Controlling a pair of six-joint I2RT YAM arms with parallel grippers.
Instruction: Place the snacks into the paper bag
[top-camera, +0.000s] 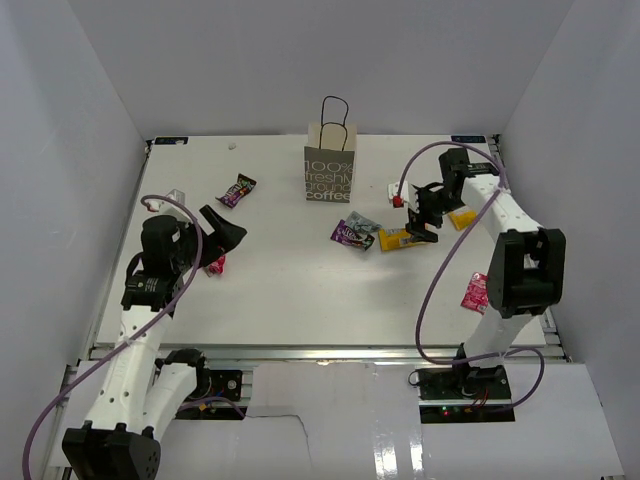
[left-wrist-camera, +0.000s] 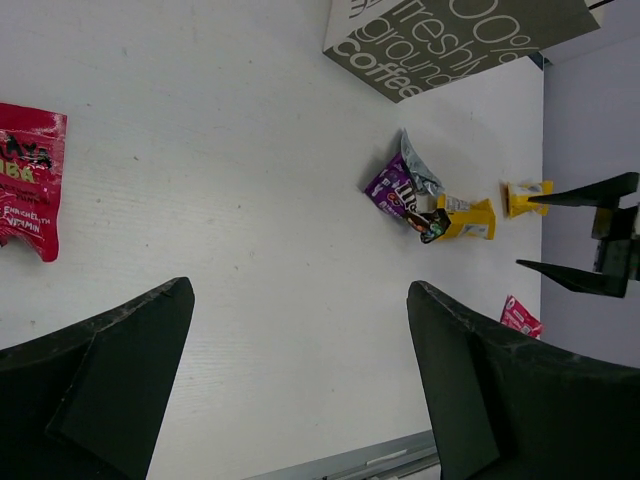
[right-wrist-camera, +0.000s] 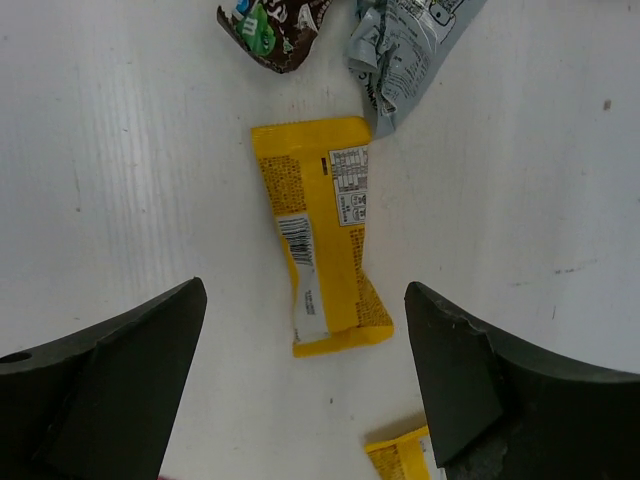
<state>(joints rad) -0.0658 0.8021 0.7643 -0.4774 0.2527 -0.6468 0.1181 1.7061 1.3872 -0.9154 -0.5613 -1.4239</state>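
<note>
- Paper bag (top-camera: 330, 172): upright at the far middle of the table (top-camera: 290, 300). Grey-brown, thin black loop handles, pale print "100% fresh ground coffee". I can't see inside it.
- Yellow bar (right-wrist-camera: 320, 235): flat foil with a white label strip and barcode. It lies flat in front of the bag, a bit to the right.
- Grey packet (right-wrist-camera: 410, 50): silvery and crumpled, 1 corner touching the far end of the yellow bar.
- Purple packet (top-camera: 348, 235): dark foil, touching the grey packet on its left side. These 3 make 1 cluster.
- 2nd purple packet (top-camera: 237, 190): alone, left of the bag and well apart from the cluster.
- Red packet (left-wrist-camera: 28, 180): bright red with pale lettering, flat on the table just beside my left gripper.
- 2nd red packet (top-camera: 475, 292): near the right edge, next to the right arm's upper link.
- Smaller yellow packet (top-camera: 462, 220): flat, just right of my right gripper.
- Left gripper (top-camera: 225, 228): jaws spread fully wide with nothing between them. It sits over the left side of the table.
- Right gripper (right-wrist-camera: 300, 390): jaws wide apart and empty. It hangs over the yellow bar, which shows between the 2 fingers in the wrist view, with neither finger on it.
- I count 7 packets, all lying on the table outside the bag.
</note>
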